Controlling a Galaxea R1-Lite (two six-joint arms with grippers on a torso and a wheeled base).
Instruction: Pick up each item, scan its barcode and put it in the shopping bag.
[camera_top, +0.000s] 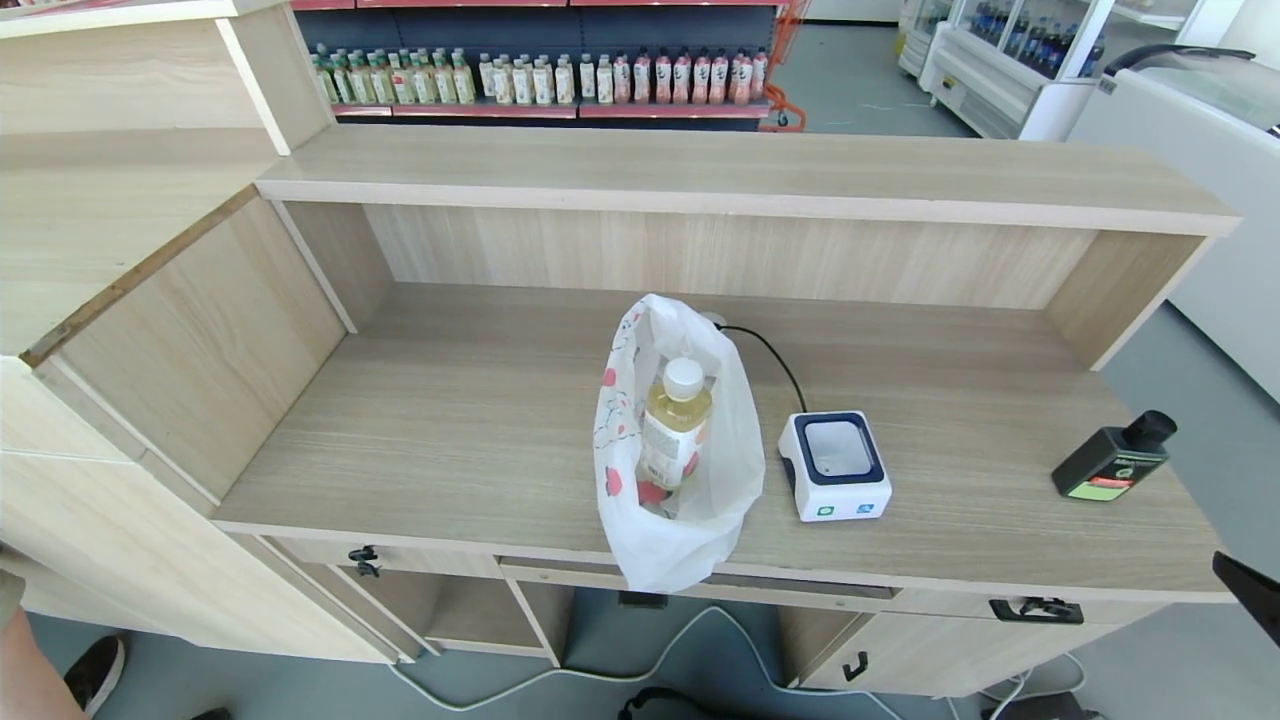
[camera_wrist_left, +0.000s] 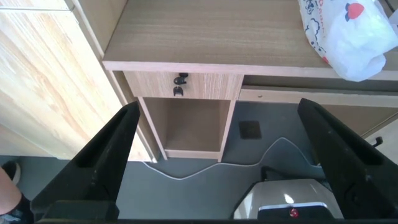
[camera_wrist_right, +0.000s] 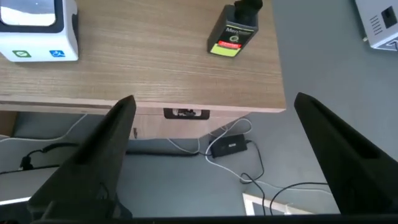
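The head camera looks forward and down from well above the counter, taking in its whole top. The left wrist camera hangs close before the counter's front edge, looking past the fingers of the left gripper, and shares the shopping bag with the head view. The right wrist camera, set likewise behind the right gripper, shares the scanner and dark bottle

Counter: matt, pale wood-grain laminate. Shopping bag: thin, translucent white plastic. Scanner: glossy white plastic housing.
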